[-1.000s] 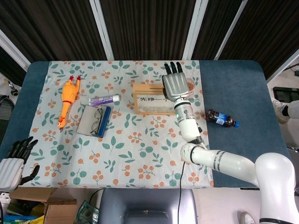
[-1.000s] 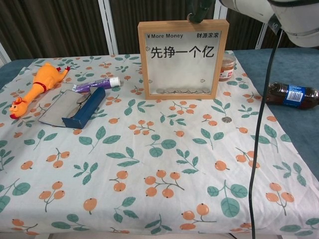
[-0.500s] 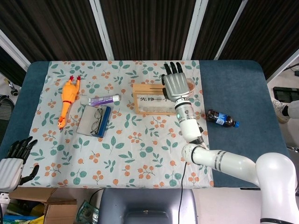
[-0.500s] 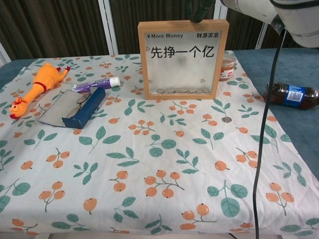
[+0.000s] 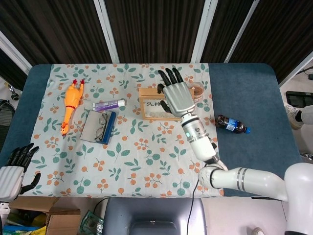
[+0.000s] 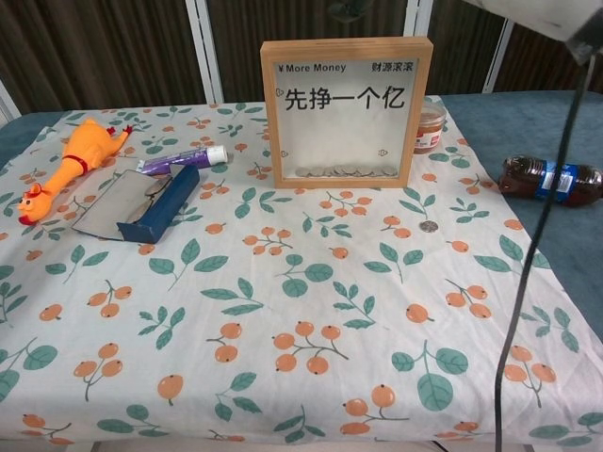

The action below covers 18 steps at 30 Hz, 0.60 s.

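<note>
My right hand (image 5: 175, 96) hovers above the right part of the wooden coin frame (image 5: 150, 104), fingers spread and holding nothing. It hides the frame's right half in the head view. In the chest view the frame (image 6: 347, 111) stands upright with several coins along its bottom, and the hand is out of the picture. My left hand (image 5: 14, 170) hangs off the table's near left corner, fingers apart and empty, nearest to the cloth's edge.
On the floral cloth (image 6: 283, 311) lie a rubber chicken (image 5: 71, 105), a purple tube (image 5: 108, 105) and a blue case with glasses (image 5: 99, 126). A small jar (image 6: 431, 127) stands right of the frame, with a coin (image 6: 430, 226) in front. A dark bottle (image 5: 232, 124) lies on the blue tabletop.
My right hand has moved left and nearer the head camera, now covering more of the frame. In the chest view its fingertips above the frame have left the picture. The left hand stays put.
</note>
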Each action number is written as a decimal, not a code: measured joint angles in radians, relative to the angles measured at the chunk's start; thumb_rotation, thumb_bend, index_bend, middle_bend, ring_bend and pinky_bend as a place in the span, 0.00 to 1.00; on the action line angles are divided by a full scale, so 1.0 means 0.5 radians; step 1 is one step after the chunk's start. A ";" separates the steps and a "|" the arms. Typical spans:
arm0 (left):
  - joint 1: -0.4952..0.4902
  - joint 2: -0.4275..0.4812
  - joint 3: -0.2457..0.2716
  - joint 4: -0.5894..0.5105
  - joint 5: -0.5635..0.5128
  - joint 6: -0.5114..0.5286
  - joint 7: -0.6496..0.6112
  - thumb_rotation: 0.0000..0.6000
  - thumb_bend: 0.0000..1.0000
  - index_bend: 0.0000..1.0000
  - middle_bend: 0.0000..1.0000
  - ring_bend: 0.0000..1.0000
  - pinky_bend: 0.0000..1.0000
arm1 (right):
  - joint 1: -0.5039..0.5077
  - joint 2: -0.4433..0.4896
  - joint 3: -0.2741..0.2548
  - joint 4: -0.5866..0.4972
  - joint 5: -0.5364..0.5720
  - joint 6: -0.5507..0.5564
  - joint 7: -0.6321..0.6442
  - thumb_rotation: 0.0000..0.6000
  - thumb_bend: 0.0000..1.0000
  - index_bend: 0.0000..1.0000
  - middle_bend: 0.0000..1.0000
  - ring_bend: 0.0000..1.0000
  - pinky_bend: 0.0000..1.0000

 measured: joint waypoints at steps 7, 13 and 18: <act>0.010 0.000 0.005 -0.007 0.020 0.027 0.007 1.00 0.41 0.00 0.00 0.00 0.00 | -0.405 0.064 -0.441 -0.266 -0.844 0.408 0.212 1.00 0.50 0.54 0.17 0.00 0.00; 0.015 0.007 0.012 -0.005 0.035 0.037 -0.010 1.00 0.41 0.00 0.00 0.00 0.00 | -0.792 -0.083 -0.781 -0.091 -1.239 0.729 0.523 1.00 0.50 0.55 0.17 0.00 0.00; 0.017 0.011 0.014 -0.006 0.041 0.042 -0.019 1.00 0.41 0.00 0.00 0.00 0.00 | -0.937 -0.290 -0.852 0.282 -1.289 0.770 0.790 1.00 0.50 0.55 0.17 0.00 0.00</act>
